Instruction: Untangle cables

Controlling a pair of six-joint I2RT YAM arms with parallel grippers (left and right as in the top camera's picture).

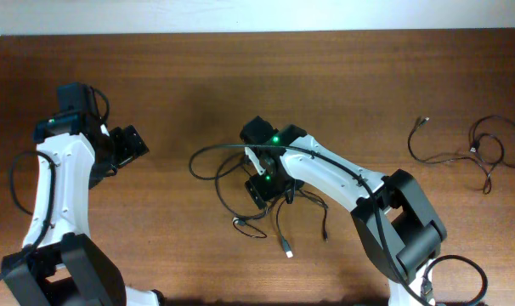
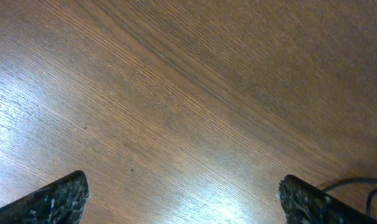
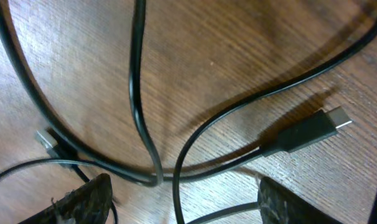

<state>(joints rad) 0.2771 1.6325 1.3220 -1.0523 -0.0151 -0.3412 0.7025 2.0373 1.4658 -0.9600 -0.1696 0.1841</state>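
1. Cables (image 3: 137, 93), thin black flexible cords with small plug ends, are lying in one loose knot on the brown wood-grain table (image 2: 176, 74), directly beneath the right gripper (image 3: 183, 186).
2. That black two-finger pincer is hanging low over the knot with its fingers spread wide and nothing pinched between them. I judge it is standing open so that one strand can be singled out of the crossing just ahead of its fingertips.
3. Three plug ends are showing beside the right gripper, among them a long black plug with a silver tip (image 3: 316, 130) on one side and a small grey plug (image 3: 48, 140) on the other. Both are lying free, which probably makes them the easiest ends to draw out.
4. At least three strands are crossing under the right gripper; the exact number of cords in the knot I cannot tell.
5. Well apart from the right gripper, the left gripper (image 2: 181, 186) is hovering over bare wood, fingers parted and empty. It is likely waiting there to keep out of the way.
6. Far from the right gripper on the opposite side, a second bunch of thin black cord (image 1: 474, 151) is lying alone, seemingly laid aside as already freed.
7. Counted: two grippers, both open; one knot; one separate bunch.
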